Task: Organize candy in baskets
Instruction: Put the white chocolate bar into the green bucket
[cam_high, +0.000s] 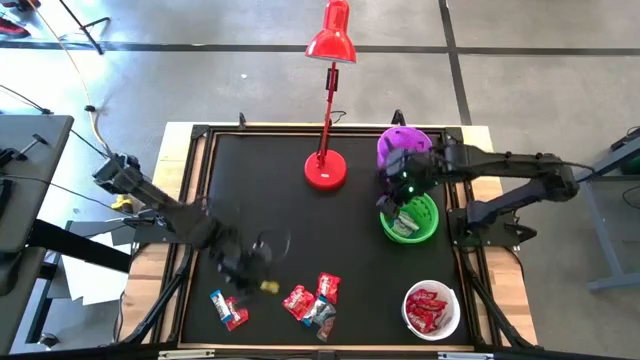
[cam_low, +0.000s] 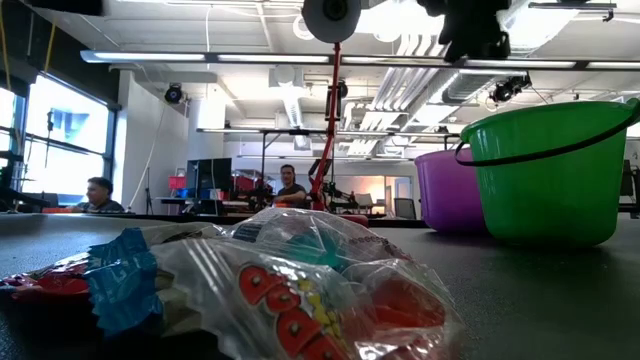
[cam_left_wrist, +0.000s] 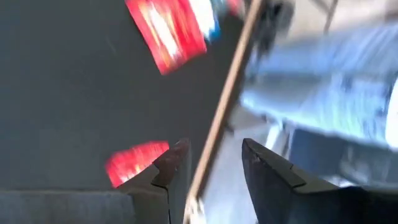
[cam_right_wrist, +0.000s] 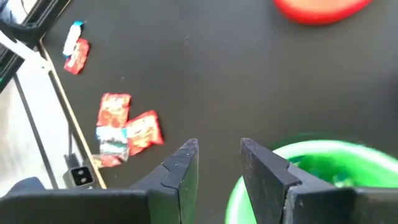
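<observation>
Loose candy lies near the table's front edge: a blue-and-red piece, red pieces and a silvery one. They also show in the right wrist view. The purple basket, the green basket with a few sweets in it and the white basket with red candy stand along the right side. My left gripper is open and empty, above the table left of the red pieces. My right gripper is open and empty over the green basket's left rim.
A red desk lamp stands on its round base at the table's far middle, left of the purple basket. The table's raised wooden rim runs close to my left gripper. People sit in the room beyond the table.
</observation>
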